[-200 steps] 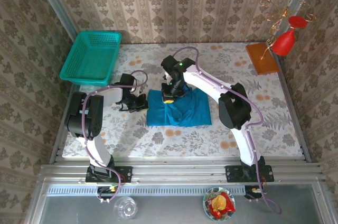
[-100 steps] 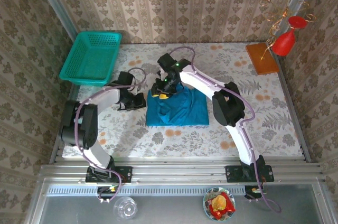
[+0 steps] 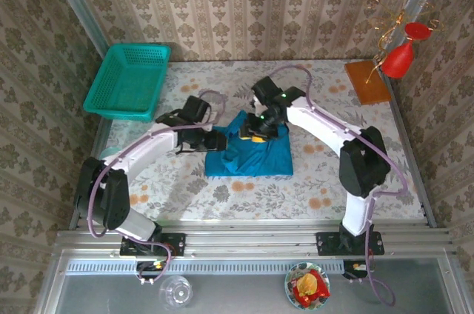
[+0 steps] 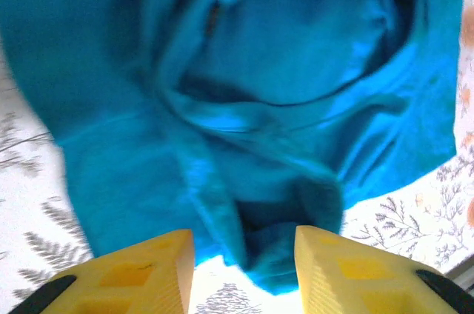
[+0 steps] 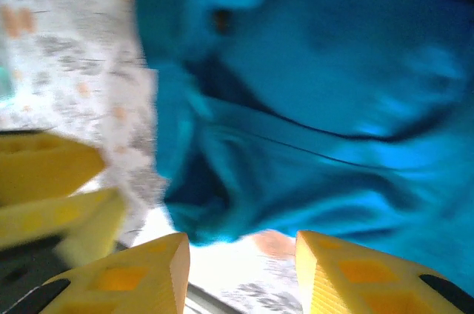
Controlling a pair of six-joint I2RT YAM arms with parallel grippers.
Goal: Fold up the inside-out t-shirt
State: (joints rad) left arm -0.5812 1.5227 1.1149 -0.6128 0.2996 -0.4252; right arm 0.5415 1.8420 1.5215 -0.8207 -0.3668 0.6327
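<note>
left gripper (image 4: 243, 247): fingers standing apart, gripping nothing, t-shirt (image 4: 281, 107) bunching just ahead.
right gripper (image 5: 241, 247): fingers standing apart too, empty, beside its edge.
t-shirt: lying rumpled in the middle of the table (image 3: 222, 192).
risk: pinching several layers together, dragging the heap askew.

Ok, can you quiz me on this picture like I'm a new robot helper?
1. Which corner of the table holds the basket?
2. The t-shirt is: A red, B blue-teal, C yellow.
3. True or false: the t-shirt lies inside the basket.
Key: 1 the far left corner; 2 B; 3 false, it lies on the table.
</note>
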